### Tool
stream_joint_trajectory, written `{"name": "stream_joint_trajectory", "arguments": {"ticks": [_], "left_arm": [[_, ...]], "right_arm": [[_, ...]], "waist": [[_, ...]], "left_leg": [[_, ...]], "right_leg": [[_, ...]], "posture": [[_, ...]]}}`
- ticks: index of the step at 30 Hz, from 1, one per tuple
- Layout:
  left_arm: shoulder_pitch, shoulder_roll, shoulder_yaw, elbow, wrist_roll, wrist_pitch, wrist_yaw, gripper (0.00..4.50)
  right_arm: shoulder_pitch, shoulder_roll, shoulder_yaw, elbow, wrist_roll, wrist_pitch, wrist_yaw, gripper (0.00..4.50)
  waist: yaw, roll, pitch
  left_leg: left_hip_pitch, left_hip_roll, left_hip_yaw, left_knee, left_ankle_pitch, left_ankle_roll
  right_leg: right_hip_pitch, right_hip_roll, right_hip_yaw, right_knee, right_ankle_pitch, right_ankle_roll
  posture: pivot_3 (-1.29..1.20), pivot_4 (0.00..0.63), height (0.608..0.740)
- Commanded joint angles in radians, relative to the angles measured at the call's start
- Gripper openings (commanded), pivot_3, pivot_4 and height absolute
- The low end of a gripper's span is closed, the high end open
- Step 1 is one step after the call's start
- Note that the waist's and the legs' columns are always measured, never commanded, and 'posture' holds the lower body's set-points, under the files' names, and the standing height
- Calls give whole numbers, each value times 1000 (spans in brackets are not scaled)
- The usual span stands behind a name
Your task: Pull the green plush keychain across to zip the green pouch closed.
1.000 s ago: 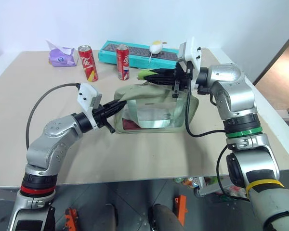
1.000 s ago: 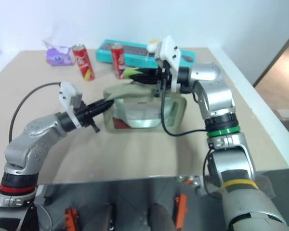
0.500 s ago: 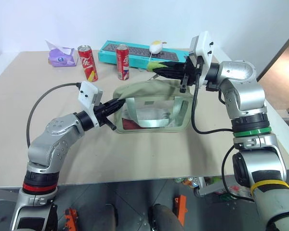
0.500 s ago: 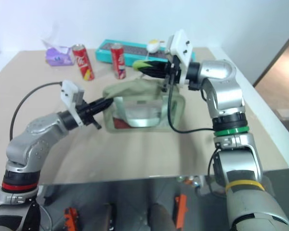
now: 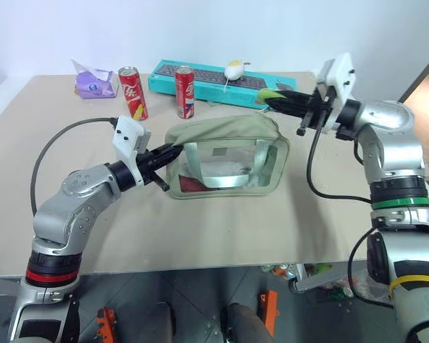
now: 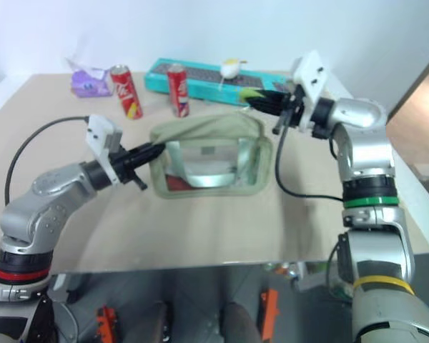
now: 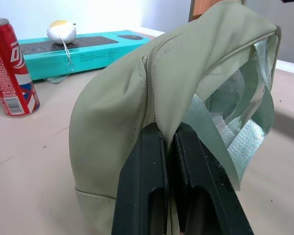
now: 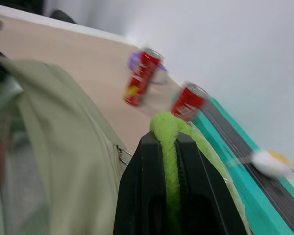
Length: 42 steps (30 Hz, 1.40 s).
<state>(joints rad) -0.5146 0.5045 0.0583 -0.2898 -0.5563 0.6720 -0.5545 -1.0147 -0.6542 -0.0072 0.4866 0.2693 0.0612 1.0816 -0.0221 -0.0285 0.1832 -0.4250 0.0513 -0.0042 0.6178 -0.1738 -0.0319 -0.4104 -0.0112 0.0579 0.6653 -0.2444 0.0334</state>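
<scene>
The green pouch (image 5: 225, 153) stands mid-table, and its top zipper (image 7: 148, 88) looks closed along the length I can see. My left gripper (image 5: 173, 151) is shut on the fabric at the pouch's left end, its fingers (image 7: 142, 161) pinching the seam. My right gripper (image 5: 275, 100) hovers just past the pouch's right top corner. It is shut on the green plush keychain (image 8: 169, 142), whose lime fuzz (image 5: 267, 93) pokes out beyond the fingertips. A small metal ring (image 8: 121, 155) links the keychain to the pouch top.
Behind the pouch stand two red cans (image 5: 134, 91) (image 5: 184, 91). A long teal keyboard box (image 5: 200, 77) lies at the back with a white plush (image 5: 232, 69) on it. A purple tissue pack (image 5: 94, 84) sits far left. The table's right edge runs under my right arm.
My right gripper has carried the keychain rightward along the pouch top, from near its left-middle to past its right corner. The pouch top went from gaping to closed. My left gripper stayed put.
</scene>
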Motion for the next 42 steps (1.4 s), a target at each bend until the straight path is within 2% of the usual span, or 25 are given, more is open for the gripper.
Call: {"name": "stream_joint_trajectory", "arguments": {"ticks": [1,8,15,21,25,33,42], "left_arm": [[-7,13,50,-19,36,-35,41,0],[-10,-7,39,-11,84,-89,86,0],[0,-32,9,-20,128,-116,113,0],[-5,-50,-4,-15,160,-133,123,0],[-5,-59,-10,-13,170,-136,120,0],[-2,-70,-17,-6,174,-138,102,0],[3,-66,-16,-7,179,-134,92,0]], "right_arm": [[60,-100,-140,25,-8,-30,-116,65],[214,-111,-203,-10,-13,5,-288,65],[400,-15,-218,-157,-2,94,-475,65],[468,71,-214,-228,-1,135,-576,65],[484,92,-203,-239,-11,126,-594,65],[425,97,-232,-221,15,130,-624,65],[570,167,-214,-242,5,138,-664,65]], "waist": [[0,0,0],[-2,0,0],[-2,0,0],[-7,0,0],[-10,0,0],[-11,0,0],[-15,0,0]], "left_leg": [[0,0,0,0,0,0],[0,0,0,0,0,0],[1,0,0,0,0,0],[2,0,0,1,0,0],[2,0,0,1,0,0],[2,0,0,1,0,0],[3,0,1,1,0,0]], "right_leg": [[0,0,0,0,0,0],[0,0,1,0,0,0],[0,0,1,0,0,1],[1,1,2,0,-1,6],[2,1,2,0,-1,6],[2,1,2,0,-1,6],[2,1,3,0,-1,7]], "posture": [[0,150,740],[0,150,740],[0,150,740],[0,150,740],[0,150,740],[0,150,740],[0,150,740]]}}
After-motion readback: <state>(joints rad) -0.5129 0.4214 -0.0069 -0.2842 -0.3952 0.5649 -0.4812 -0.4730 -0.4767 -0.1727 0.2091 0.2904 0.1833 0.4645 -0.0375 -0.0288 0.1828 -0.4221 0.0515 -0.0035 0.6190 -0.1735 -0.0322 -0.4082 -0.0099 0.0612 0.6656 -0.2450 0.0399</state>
